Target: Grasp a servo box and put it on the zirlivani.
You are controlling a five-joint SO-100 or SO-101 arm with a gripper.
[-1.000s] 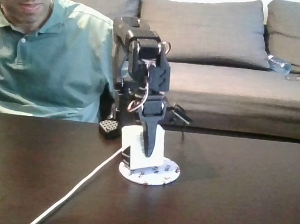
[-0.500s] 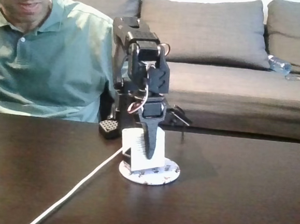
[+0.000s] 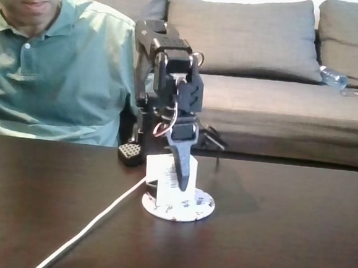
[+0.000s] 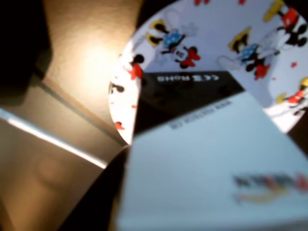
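Black plastic gripper [image 3: 179, 182] points straight down at mid-table, its dark finger [image 3: 181, 168] laid across the front of the servo box [image 3: 167, 184]. Whether the jaws clamp the box or have let go cannot be told; the second finger is hidden behind the box.

Servo box: white card, upright, sitting on the zirlivani [image 3: 198, 205], toward the disc's left part in the fixed view. Wrist view shows the box top [image 4: 207, 173] close up, with blurred print, and a dark face with white lettering.

Zirlivani [image 4: 216, 29]: round white disc with small cartoon figures in red, yellow and blue, flat on the dark wood table [image 3: 282, 241].

White cable [image 3: 91, 226] runs from the arm base toward the lower left. Person in a green polo shirt [image 3: 59, 75] sits behind the table; grey sofa [image 3: 263, 85] beyond.
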